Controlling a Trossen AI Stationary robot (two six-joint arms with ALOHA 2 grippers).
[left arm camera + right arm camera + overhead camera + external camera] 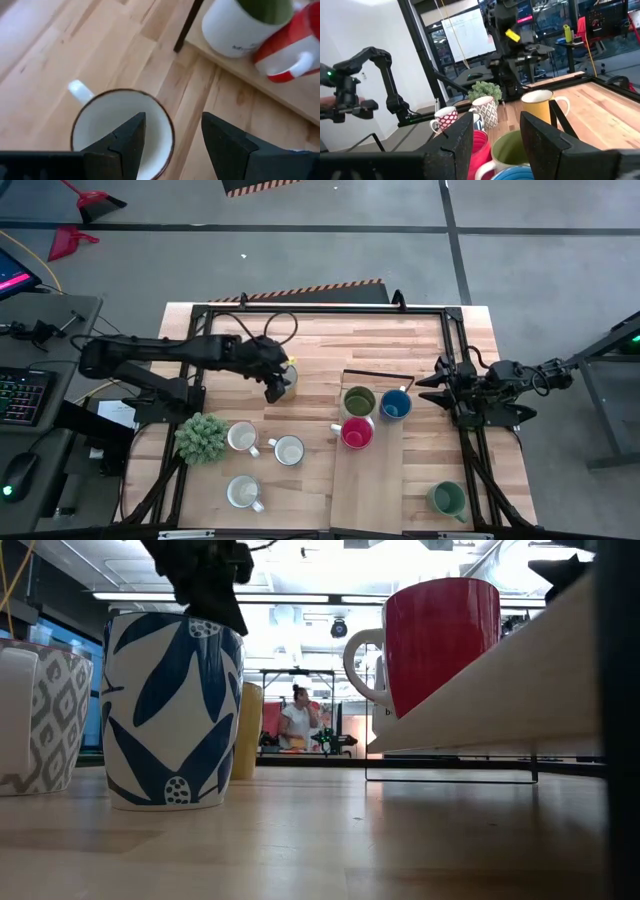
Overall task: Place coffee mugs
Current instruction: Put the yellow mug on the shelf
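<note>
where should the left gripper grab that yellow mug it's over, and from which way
Probably from straight above, by the rim. The yellow mug stands upright, mouth open, with the open left gripper over it, one finger above the mouth. Grip the wall away from its handle.

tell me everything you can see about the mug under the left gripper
The yellow mug stands upright on the bare wooden table, left of the raised board, apart from the other mugs. It looks ceramic: mustard yellow outside, white inside, with a thin dark rim and a white handle, and it seems empty. The left gripper hangs open just above it, one of its fingers over the mouth and the other outside the rim. Neither finger touches the rim.
</note>
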